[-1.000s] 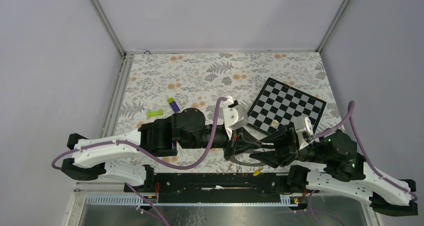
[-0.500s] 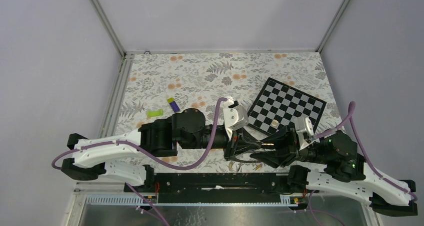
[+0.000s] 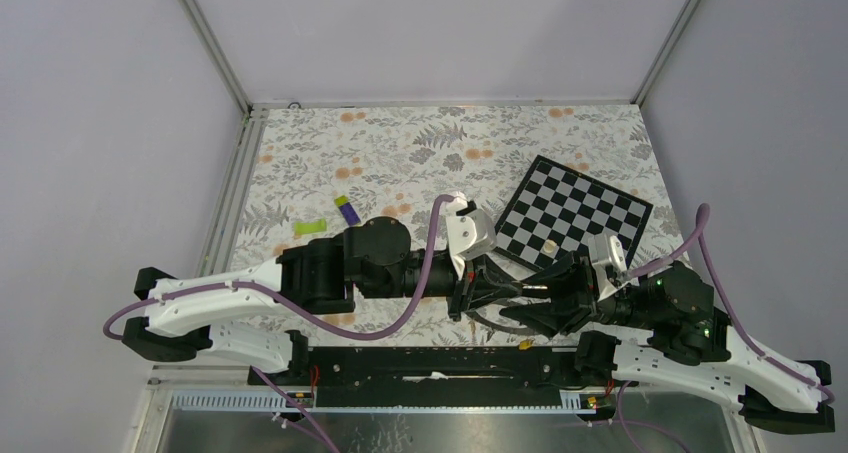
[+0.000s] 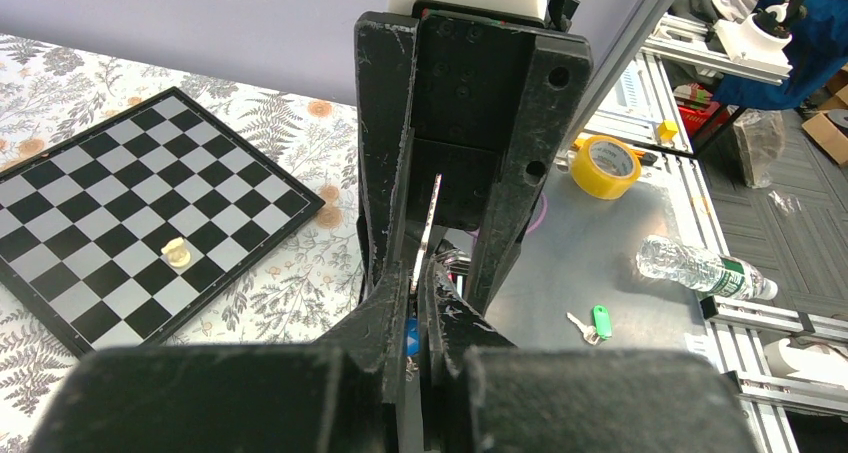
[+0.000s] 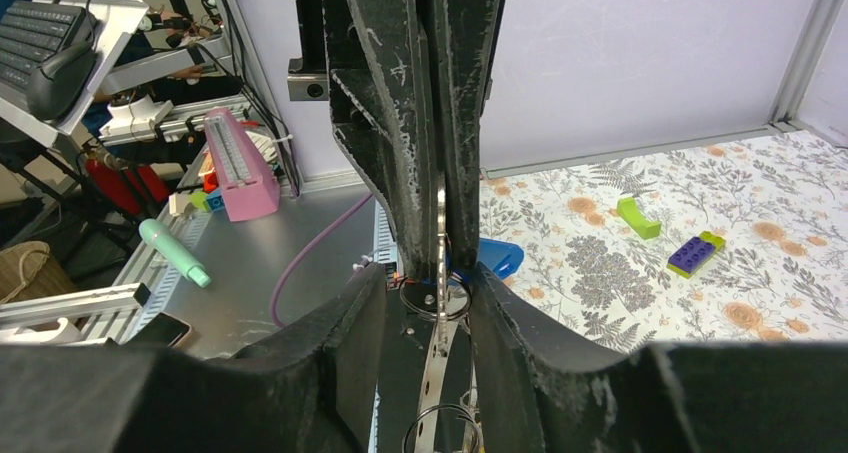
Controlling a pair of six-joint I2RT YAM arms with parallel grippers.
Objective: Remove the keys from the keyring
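The keyring (image 3: pixel 488 319) hangs edge-on between both grippers above the table's near edge. My left gripper (image 3: pixel 478 291) is shut on its thin grey rim (image 4: pixel 432 213). My right gripper (image 3: pixel 530 308) faces it, open, its fingers (image 5: pixel 375 303) straddling the flat perforated ring (image 5: pixel 436 363) without touching it. The keys hang off it: a blue-tagged one (image 5: pixel 497 256) behind the ring, a yellow one (image 3: pixel 527 343) below it, and small split rings (image 5: pixel 436 298). The blue tag (image 4: pixel 410 338) shows between the left fingers (image 4: pixel 385 313).
A chessboard (image 3: pixel 575 213) with one pale piece (image 3: pixel 549 245) lies behind the right gripper. A purple-and-green block (image 3: pixel 347 209) and a green piece (image 3: pixel 310 227) sit left of centre. Off the table are a green-tagged key (image 4: pixel 598 321), a tape roll (image 4: pixel 606 166) and a bottle (image 4: pixel 700 268).
The yellow key under the ring has swung slightly to the right. Both arms have hardly moved and the left grip is unchanged.
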